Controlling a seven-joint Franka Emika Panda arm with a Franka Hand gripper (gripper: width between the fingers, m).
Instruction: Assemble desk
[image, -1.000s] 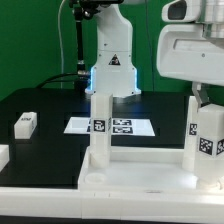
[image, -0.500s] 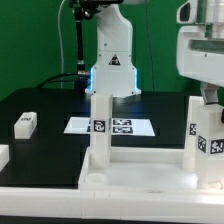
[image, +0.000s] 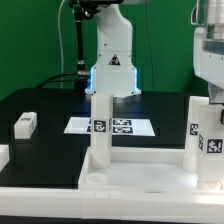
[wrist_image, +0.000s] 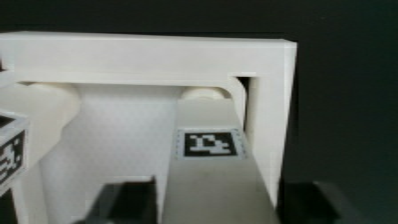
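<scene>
The white desk panel (image: 130, 182) lies at the front of the black table. Two white legs stand upright in it, one at the exterior view's left (image: 100, 128) and one at the right (image: 196, 128). A third tagged leg (image: 213, 140) stands at the panel's near right corner under my gripper (image: 212, 103). In the wrist view this leg (wrist_image: 214, 160) runs between my dark fingers (wrist_image: 128, 203). My gripper (wrist_image: 221, 208) is opening around its sides, above the panel (wrist_image: 143, 50). The socket under the leg is hidden.
One loose white leg (image: 25, 123) lies on the table at the exterior view's left, and another white part (image: 3, 156) shows at the left edge. The marker board (image: 122, 126) lies behind the panel. The robot base (image: 110, 60) stands at the back.
My hand has turned in place, partly out of frame. The leg between my fingers has turned in place with it. The other parts have not moved.
</scene>
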